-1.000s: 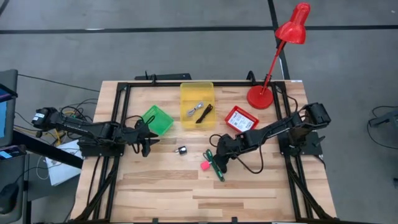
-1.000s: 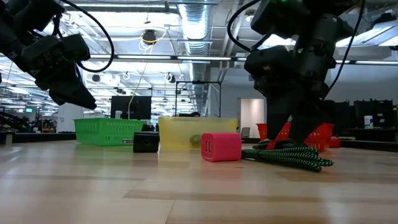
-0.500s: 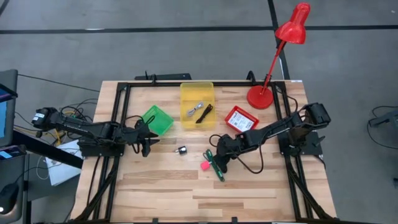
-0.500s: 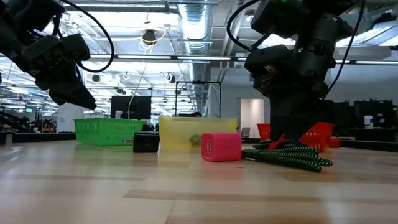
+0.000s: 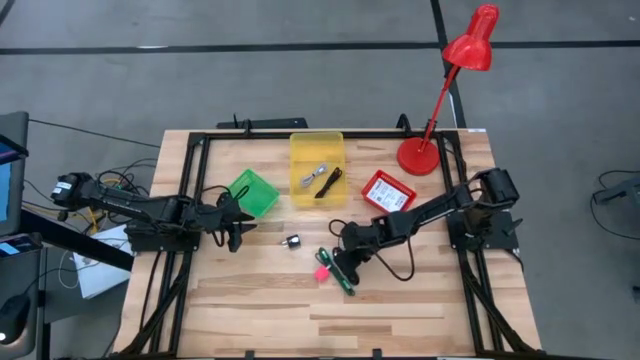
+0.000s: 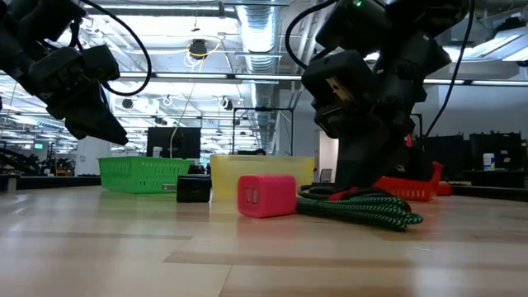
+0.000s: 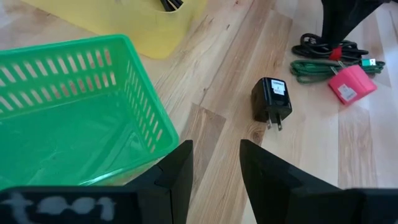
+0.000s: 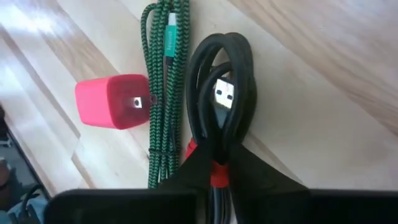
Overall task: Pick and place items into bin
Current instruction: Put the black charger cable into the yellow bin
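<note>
A coiled black cable [image 8: 227, 93] lies on the table beside a green braided cable [image 8: 163, 81] and a small pink block [image 8: 112, 101]. My right gripper [image 8: 214, 169] is down on the black cable and shut on it; the high view shows that gripper [image 5: 345, 254] at mid-table. A black plug adapter [image 7: 271, 99] lies flat, left of them. At the table's left, beside the green basket [image 5: 253, 192], my left gripper [image 7: 216, 155] hangs open with nothing between its fingers. The yellow bin [image 5: 317, 170] stands at the far middle and holds a few small items. My right gripper pinches the black cable's coil at its red tie [image 8: 215, 176], between the two fingers. The fingers slant down at it from the table's right. The coil lies on the table, stretched out ahead of the fingers, with its USB plug [image 8: 225, 93] on top.
A red desk lamp [image 5: 440, 90] stands at the far right, with a red and white packet [image 5: 387, 189] in front of it. Black frame rails [image 5: 190, 200] run along the table's left, right and far edges. Bare wood fills the near half.
My right gripper has gone down and toward the table's left, onto the black cable, and has shut on it. The cables and the pink block have slid a little toward the left and near edge with it.
</note>
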Controlling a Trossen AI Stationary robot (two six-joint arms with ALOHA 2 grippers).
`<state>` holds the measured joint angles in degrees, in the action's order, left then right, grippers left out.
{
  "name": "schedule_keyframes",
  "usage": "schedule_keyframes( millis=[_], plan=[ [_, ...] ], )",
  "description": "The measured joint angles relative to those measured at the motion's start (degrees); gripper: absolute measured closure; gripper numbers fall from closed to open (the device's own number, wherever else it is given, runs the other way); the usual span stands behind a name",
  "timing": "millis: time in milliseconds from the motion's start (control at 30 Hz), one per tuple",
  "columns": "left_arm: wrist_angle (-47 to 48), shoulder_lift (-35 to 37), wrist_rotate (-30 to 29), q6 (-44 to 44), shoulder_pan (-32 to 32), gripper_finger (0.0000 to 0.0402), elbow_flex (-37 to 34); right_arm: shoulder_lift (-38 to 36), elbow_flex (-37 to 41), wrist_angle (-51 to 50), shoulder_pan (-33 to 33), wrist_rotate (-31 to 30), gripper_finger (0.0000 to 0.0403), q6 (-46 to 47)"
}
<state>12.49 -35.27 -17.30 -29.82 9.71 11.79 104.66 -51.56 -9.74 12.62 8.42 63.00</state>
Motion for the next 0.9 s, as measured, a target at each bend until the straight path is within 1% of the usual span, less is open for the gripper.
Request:
schedule_keyframes(
  millis=[67, 367, 533, 733, 900],
  plan=[
    [-0.07, 0.02, 0.00, -0.02, -0.01, 0.0283, 0.00, -0.65, 0.22, 0.20, 0.05, -0.66, 0.0387, 0.21],
    [-0.13, 0.02, 0.00, -0.31, -0.01, 0.0283, 0.00, -4.90, 0.86, -2.53, 0.11, -5.72, 0.0384, 1.49],
    [-0.13, 0.00, 0.00, -0.31, -0.01, 0.0283, 0.00, -8.23, 0.95, -2.78, -0.50, -8.89, 0.0389, 0.88],
    [-0.06, 0.00, 0.00, -0.31, -0.01, 0.0283, 0.00, -13.24, 0.86, -1.06, -2.84, -11.88, 0.0384, -3.07],
    [-0.02, 0.00, 0.00, -0.31, -0.01, 0.0283, 0.00, -16.48, 0.69, 4.59, -7.45, -15.73, 0.0388, -12.15]
  ],
)
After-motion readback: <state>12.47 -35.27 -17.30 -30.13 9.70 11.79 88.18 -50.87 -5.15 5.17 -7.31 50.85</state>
